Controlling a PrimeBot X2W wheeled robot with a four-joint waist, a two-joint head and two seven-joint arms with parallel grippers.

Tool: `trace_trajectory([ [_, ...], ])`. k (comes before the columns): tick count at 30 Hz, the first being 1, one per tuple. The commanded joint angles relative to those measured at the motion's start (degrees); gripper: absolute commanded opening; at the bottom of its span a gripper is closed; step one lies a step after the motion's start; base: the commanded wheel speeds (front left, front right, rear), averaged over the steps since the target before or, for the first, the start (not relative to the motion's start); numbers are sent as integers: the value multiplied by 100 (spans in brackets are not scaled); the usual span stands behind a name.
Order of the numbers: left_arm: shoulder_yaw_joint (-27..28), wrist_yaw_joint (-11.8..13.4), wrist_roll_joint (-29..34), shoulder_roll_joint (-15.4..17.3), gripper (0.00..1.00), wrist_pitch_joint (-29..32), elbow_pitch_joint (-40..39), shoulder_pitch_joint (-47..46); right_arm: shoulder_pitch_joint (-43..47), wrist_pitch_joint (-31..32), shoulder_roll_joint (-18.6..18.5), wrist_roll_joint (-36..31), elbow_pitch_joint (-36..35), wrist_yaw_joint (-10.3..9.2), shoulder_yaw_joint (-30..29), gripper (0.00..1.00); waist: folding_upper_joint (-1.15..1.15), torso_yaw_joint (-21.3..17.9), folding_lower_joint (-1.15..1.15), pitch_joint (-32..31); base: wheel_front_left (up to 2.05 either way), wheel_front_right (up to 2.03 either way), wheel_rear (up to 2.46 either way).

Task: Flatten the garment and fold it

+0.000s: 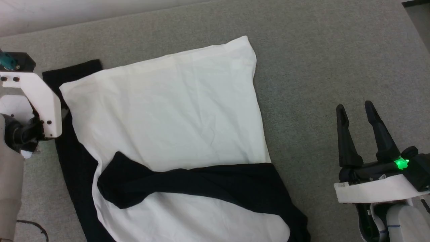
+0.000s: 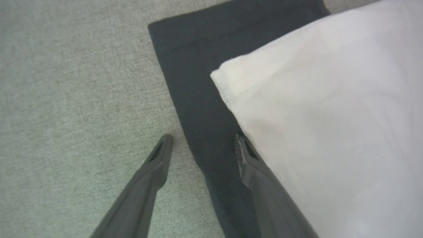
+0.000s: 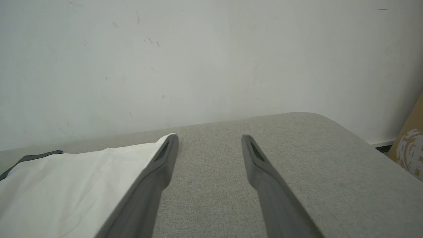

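At the left edge of the garment (image 1: 168, 111), left gripper (image 2: 204, 138) fingers spread, empty, straddling the black sleeve (image 2: 195, 82) border. Right gripper (image 1: 354, 107) spread, well right of the garment. Judgement: pinch the sleeve only, then lay it inward. Garment flat on grey surface (image 1: 319, 67), other sleeve (image 1: 201, 185) crossing the white body.

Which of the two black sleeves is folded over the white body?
The sleeve from the robot's right, lying across the white body; the other sleeve lies straight along the left edge.
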Motion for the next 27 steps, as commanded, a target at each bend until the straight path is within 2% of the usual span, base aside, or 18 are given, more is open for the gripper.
trace_trajectory([
  [1,-73,3,-118,-109,0,160,156,203,-45,-27,22,-34,15,-5,-10,100,0,62,0,-19,0,0,0],
  [5,8,68,-179,-114,0,-17,140,258,-46,5,16,-97,16,-5,-11,100,0,178,0,-96,0,0,0],
  [9,102,202,-96,-27,0,-448,188,379,10,43,3,-132,32,-5,-33,100,0,331,0,-267,0,0,0],
  [14,205,214,-38,112,0,-1074,190,598,71,109,-19,-161,23,-5,-39,100,0,519,0,-431,0,0,0],
  [22,576,287,-262,113,0,-1932,9,956,160,185,-14,-187,38,-5,-93,100,0,725,0,-645,0,0,0],
  [27,788,330,-393,35,0,-2501,-388,1365,274,217,-4,-185,83,-5,-170,100,0,845,0,-911,0,0,0],
])
